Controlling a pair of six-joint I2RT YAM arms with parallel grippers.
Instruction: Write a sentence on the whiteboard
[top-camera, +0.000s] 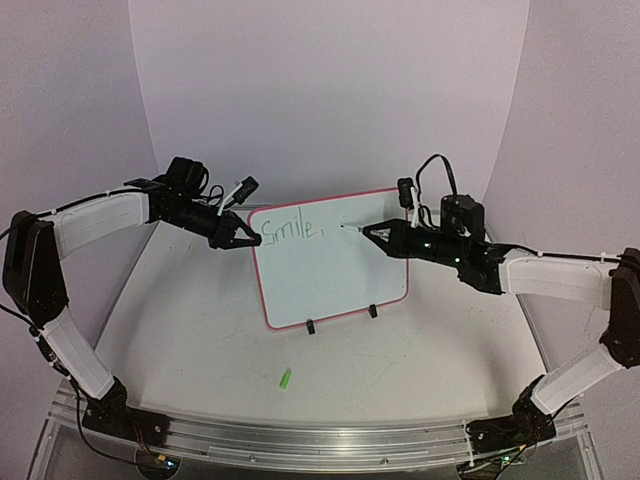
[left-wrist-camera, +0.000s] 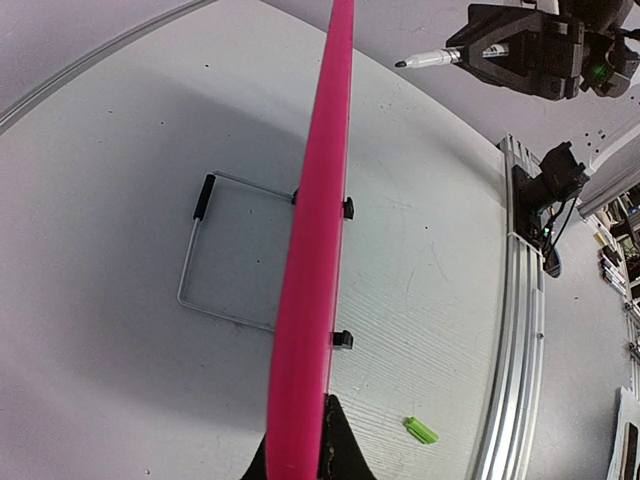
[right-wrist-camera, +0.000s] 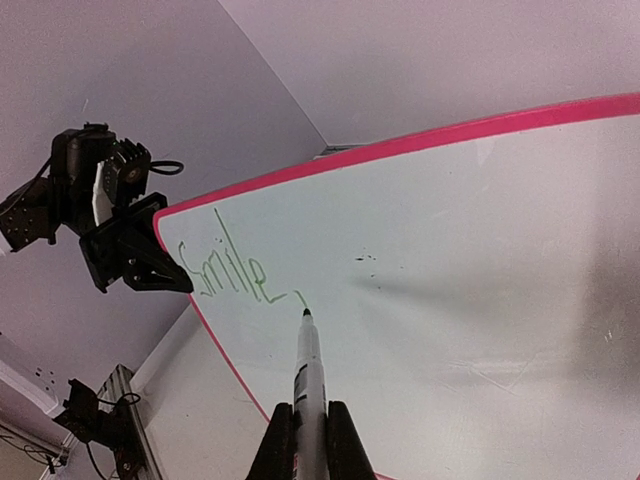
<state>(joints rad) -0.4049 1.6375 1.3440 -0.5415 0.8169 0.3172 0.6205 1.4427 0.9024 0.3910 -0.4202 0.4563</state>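
The whiteboard (top-camera: 335, 275) stands tilted on the table, white with a pink rim. Green writing "Smile," (top-camera: 292, 230) sits at its top left; it also shows in the right wrist view (right-wrist-camera: 232, 270). My left gripper (top-camera: 243, 240) is shut on the board's left rim (left-wrist-camera: 315, 250), one finger (left-wrist-camera: 340, 445) on each face. My right gripper (top-camera: 378, 232) is shut on a marker (right-wrist-camera: 308, 370), whose dark tip points just past the comma. In the left wrist view the marker (left-wrist-camera: 440, 58) tip stands a little off the board face.
A green marker cap (top-camera: 286, 378) lies on the table in front of the board, also in the left wrist view (left-wrist-camera: 421, 430). Two black clip feet (top-camera: 311, 326) hold the board's lower edge. A wire stand (left-wrist-camera: 215, 250) rests behind it. An aluminium rail (top-camera: 320, 435) runs along the near edge.
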